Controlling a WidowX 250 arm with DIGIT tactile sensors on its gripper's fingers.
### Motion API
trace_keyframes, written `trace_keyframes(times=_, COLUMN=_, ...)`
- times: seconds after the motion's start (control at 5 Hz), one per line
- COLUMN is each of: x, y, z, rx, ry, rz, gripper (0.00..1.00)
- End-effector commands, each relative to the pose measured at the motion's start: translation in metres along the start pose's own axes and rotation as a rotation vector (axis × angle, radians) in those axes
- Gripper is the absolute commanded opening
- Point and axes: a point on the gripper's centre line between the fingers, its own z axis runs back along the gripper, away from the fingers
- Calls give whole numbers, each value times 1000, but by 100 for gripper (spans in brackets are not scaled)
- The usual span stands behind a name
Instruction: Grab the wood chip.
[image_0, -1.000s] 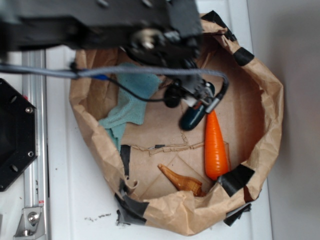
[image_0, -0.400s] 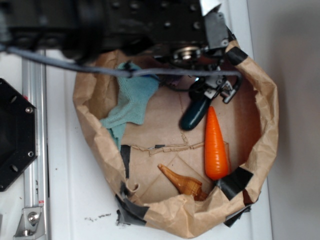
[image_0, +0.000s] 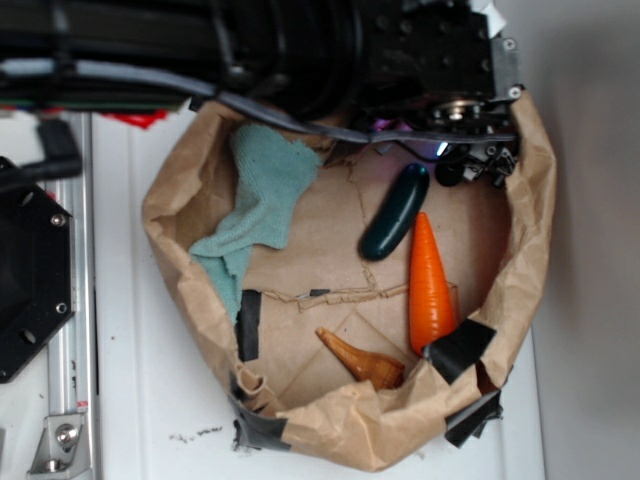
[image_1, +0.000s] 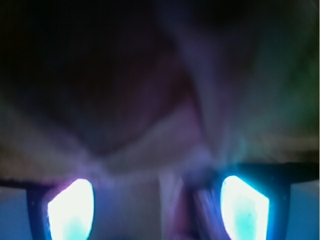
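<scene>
The arm (image_0: 300, 50) has swung from over the middle of the bag (image_0: 541, 230) to its far right corner, uncovering the cucumber (image_0: 394, 211), so I take it the jaws are going for something in that corner. I see no wood chip anywhere on the open bag floor; it may lie under the arm there, and its long axis and heading cannot be told. The wrist view is a blur, but I can tell that the jaws are spread.
</scene>
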Motion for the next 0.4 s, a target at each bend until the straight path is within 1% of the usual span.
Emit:
trace_keyframes(times=0.0, x=-11, y=79, z=42, rx=-109, ry=-38, rz=-5, gripper=100)
trace_keyframes(times=0.2, x=-16, y=83, z=44, rx=-125, ry=-37, rz=-25, gripper=100)
